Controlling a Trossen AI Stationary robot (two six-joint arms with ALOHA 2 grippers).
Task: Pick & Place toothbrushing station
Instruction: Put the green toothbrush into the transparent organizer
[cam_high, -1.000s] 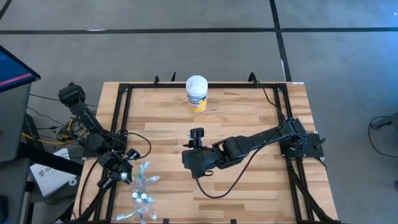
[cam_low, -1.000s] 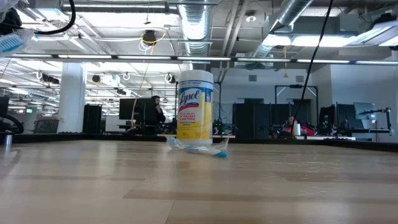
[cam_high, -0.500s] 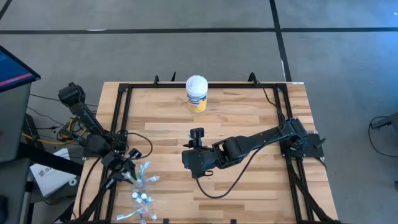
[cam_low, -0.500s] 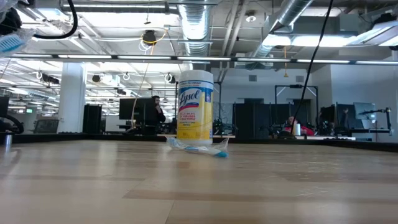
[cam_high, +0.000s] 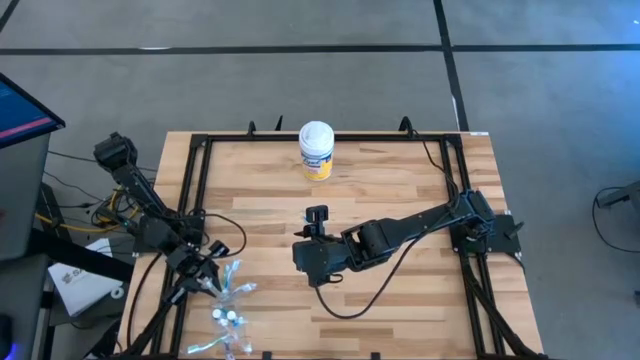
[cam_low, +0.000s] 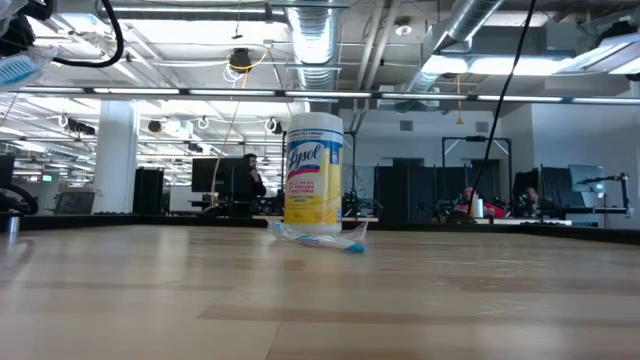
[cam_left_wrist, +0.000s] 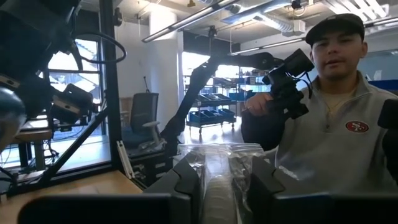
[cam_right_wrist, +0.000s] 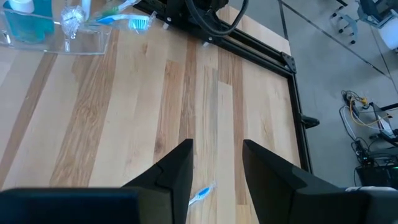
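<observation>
Two spots hold the task's things. The table (cam_high: 400, 190) is bare wood, with a wipes canister (cam_high: 315, 150) standing mid-way along its far edge.

The main pile of toothbrushes (cam_high: 230, 300) lies in the left corner of the opposite edge: slim brushes, loose and in clear wrap, with some toothpaste mixed in. One wrapped blue toothbrush (cam_low: 320, 237) lies alone mid-table, in front of the canister.

My left gripper (cam_high: 205, 282) sits at the pile's edge. Jaws are narrow with a clear plastic pack (cam_left_wrist: 217, 180) standing between the fingers (cam_left_wrist: 186, 183). I can't tell if it's actually clamped or just bracketed.

My right gripper (cam_right_wrist: 214, 168) hovers mid-table over the lone brush. Jaws are apart with nothing in them.

Handling, my read:
- The brushes are very light, with stiff handles.
- The wrap is slick and crinkly, so it will slide or buckle under the pads.
- A pinch on loose film alone likely drags neighbours or slips out.
- Better hold: across the handle mid-length, through the wrap, with the fingers square to the long axis.
- The lone brush lies flat on the wood, so the fingers must come right down to the table to get either side of it.
- The tubes are soft, so take them across the body, not the cap.
</observation>
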